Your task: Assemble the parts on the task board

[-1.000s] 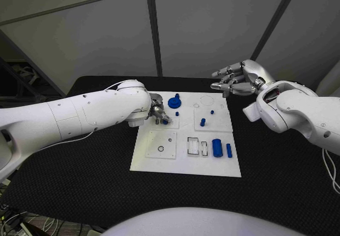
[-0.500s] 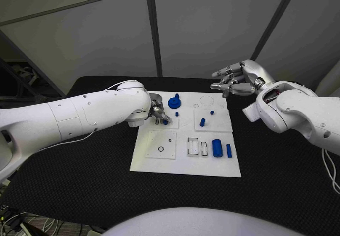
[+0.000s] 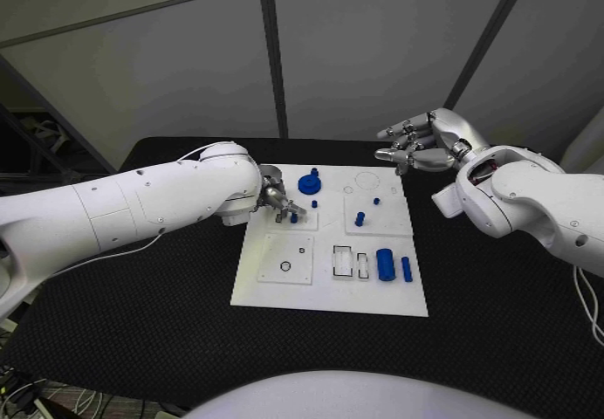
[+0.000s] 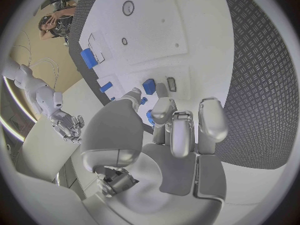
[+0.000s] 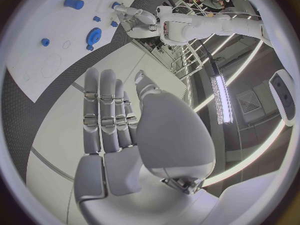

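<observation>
While the left robot hand (image 3: 279,203) moves away from a small blue piece (image 3: 293,217) at the task board (image 3: 330,297) upper left, the right robot hand (image 3: 422,145) hovers released, upper right.

We count one board (image 3: 330,297), two arms, and two hands: left hand (image 3: 279,202), right hand (image 3: 422,144).

We make out eight blue parts:
- one gear (image 3: 310,182)
- one fat cylinder (image 3: 385,263)
- one thin rod (image 3: 407,267)
- four short pegs (image 3: 313,202), (image 3: 375,200), (image 3: 360,216)
- one small piece (image 3: 292,217) at the left fingertips, partly hidden, so we can't tell its shape

On the board we also count three rectangular slots (image 3: 341,259), (image 3: 362,264) and three raised square plates (image 3: 287,256).
</observation>
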`<action>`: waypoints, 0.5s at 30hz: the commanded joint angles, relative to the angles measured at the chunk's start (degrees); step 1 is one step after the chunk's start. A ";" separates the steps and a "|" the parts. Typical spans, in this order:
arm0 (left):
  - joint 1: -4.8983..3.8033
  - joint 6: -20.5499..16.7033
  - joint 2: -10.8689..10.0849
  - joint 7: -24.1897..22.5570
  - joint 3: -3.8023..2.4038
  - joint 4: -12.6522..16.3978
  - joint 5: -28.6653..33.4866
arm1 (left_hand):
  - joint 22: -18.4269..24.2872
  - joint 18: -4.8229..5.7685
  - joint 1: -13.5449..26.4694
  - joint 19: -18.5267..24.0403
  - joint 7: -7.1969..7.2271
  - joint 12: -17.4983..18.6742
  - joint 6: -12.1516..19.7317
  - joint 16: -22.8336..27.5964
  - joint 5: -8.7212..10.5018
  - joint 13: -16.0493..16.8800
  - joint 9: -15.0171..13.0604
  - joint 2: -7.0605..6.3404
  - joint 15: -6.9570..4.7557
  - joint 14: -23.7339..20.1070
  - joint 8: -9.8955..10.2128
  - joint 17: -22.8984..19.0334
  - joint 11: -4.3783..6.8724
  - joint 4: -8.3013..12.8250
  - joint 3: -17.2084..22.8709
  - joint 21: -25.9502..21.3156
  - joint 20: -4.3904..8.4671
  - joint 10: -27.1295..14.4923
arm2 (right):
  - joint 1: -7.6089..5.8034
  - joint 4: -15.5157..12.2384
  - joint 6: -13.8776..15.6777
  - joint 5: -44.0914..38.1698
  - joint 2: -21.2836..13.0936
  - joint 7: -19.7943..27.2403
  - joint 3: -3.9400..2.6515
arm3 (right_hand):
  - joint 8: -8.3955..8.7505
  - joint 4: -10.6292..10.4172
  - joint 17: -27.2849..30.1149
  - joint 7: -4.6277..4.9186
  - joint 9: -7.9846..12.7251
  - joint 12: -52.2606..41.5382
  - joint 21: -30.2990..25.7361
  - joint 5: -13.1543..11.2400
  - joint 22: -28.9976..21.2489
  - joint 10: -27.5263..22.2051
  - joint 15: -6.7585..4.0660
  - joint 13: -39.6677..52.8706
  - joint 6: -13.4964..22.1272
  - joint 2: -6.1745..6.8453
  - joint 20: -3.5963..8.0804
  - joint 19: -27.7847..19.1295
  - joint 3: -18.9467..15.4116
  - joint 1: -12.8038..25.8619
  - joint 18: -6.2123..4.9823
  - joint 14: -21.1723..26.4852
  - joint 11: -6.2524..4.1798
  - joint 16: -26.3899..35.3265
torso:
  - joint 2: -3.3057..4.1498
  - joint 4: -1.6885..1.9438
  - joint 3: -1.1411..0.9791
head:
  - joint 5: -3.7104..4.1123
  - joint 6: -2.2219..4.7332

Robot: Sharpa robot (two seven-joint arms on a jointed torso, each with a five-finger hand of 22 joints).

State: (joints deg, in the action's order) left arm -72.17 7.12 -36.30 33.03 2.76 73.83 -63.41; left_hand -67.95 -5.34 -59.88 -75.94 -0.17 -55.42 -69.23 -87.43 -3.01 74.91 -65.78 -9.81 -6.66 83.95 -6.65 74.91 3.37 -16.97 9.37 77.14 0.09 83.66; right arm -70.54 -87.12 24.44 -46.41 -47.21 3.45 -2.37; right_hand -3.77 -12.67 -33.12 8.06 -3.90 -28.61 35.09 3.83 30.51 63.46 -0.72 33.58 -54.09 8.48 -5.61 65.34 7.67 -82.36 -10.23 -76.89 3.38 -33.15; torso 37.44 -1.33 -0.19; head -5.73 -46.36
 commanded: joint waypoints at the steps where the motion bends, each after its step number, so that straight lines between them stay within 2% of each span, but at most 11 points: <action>1: -0.13 -0.63 -0.12 0.22 -0.93 0.40 0.58 | 0.09 0.30 0.54 -0.20 -0.11 0.24 -0.46 -0.20 0.20 0.97 -0.11 -0.26 -0.16 5.22 0.42 11.57 -0.15 0.03 -0.46 -0.16 0.11 3.53 | -0.13 -0.03 -0.17 -0.11 -0.04 0.42 -0.05 | 0.10 -0.40 -0.10 0.03 0.08 -0.10 -0.33 0.40 -0.07 0.36 0.09 -0.06 -0.17 -0.06 -0.01 0.44 -0.08 0.50 -0.21 -0.31 0.15 0.39 | 0.01 -0.08 0.01 | -0.08 0.02; 6: -0.13 -0.54 -0.60 0.18 -3.13 0.71 1.07 | 0.72 0.15 0.37 0.23 -0.27 0.95 0.10 0.15 0.20 0.76 -0.06 -0.29 -0.17 5.09 0.87 11.07 -0.26 0.08 -0.87 -0.58 0.14 3.38 | -0.13 0.03 -0.13 -0.11 -0.11 0.45 -0.04 | 0.10 -0.47 -0.12 0.04 0.08 -0.13 -0.40 0.40 -0.11 0.35 0.10 -0.10 -0.16 -0.02 -0.02 0.47 -0.12 0.61 -0.21 -0.33 0.16 0.45 | 0.02 -0.03 -0.01 | -0.01 0.16; 10: -0.44 1.21 -1.36 0.35 -4.93 0.59 1.22 | 2.66 -0.23 -1.16 1.57 -1.09 2.76 2.60 0.77 0.21 0.26 1.40 -0.08 0.16 4.85 3.00 10.21 -0.80 0.14 -1.09 -1.96 -0.04 2.84 | -0.13 0.12 -0.12 -0.11 -0.17 0.44 -0.04 | 0.09 -0.54 -0.15 0.05 0.08 -0.18 -0.48 0.40 -0.16 0.34 0.11 -0.14 -0.15 0.04 -0.03 0.51 -0.18 0.74 -0.21 -0.36 0.17 0.54 | 0.01 0.03 -0.04 | 0.12 0.33; 12: -1.01 2.36 -1.38 0.45 -5.42 -0.29 1.25 | 3.48 -0.35 -2.16 2.17 -1.96 3.69 5.55 1.13 0.15 0.03 3.34 0.15 0.65 4.72 3.18 9.73 -1.39 0.15 -1.05 -2.62 -0.36 2.55 | -0.13 0.17 -0.12 -0.11 -0.17 0.43 -0.04 | 0.09 -0.54 -0.15 0.05 0.08 -0.18 -0.48 0.40 -0.16 0.34 0.11 -0.14 -0.15 0.04 -0.03 0.51 -0.18 0.74 -0.21 -0.36 0.17 0.54 | 0.02 0.03 -0.05 | 0.05 0.41; 15: -2.26 3.87 -0.64 0.19 -5.86 -3.16 1.28 | 4.12 -0.48 -3.27 2.63 -2.41 4.46 6.71 1.53 0.22 -0.10 5.52 0.58 1.08 4.58 3.27 9.20 -1.85 0.22 -0.94 -3.21 -0.78 2.32 | -0.13 0.23 -0.13 -0.11 -0.14 0.40 -0.04 | 0.09 -0.54 -0.15 0.05 0.08 -0.18 -0.48 0.40 -0.16 0.34 0.11 -0.14 -0.15 0.04 -0.03 0.51 -0.18 0.74 -0.21 -0.36 0.17 0.54 | 0.04 -0.03 -0.03 | -0.05 0.62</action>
State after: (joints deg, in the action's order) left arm -74.06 8.32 -37.19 33.08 -2.98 71.43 -62.59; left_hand -63.91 -5.34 -62.94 -73.56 -2.48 -51.15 -62.81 -86.05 -3.01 74.88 -60.49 -9.18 -6.02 83.98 -3.64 74.91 1.90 -16.81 8.62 74.24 -0.63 83.85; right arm -70.54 -86.87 24.44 -46.41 -47.37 3.47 -2.36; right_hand -3.77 -12.80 -33.22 8.06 -3.90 -28.61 34.79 4.07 30.39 63.46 -0.72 33.49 -54.09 8.49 -5.73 65.45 7.54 -82.38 -10.23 -76.89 3.38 -32.89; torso 37.44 -1.35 -0.21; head -5.66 -45.90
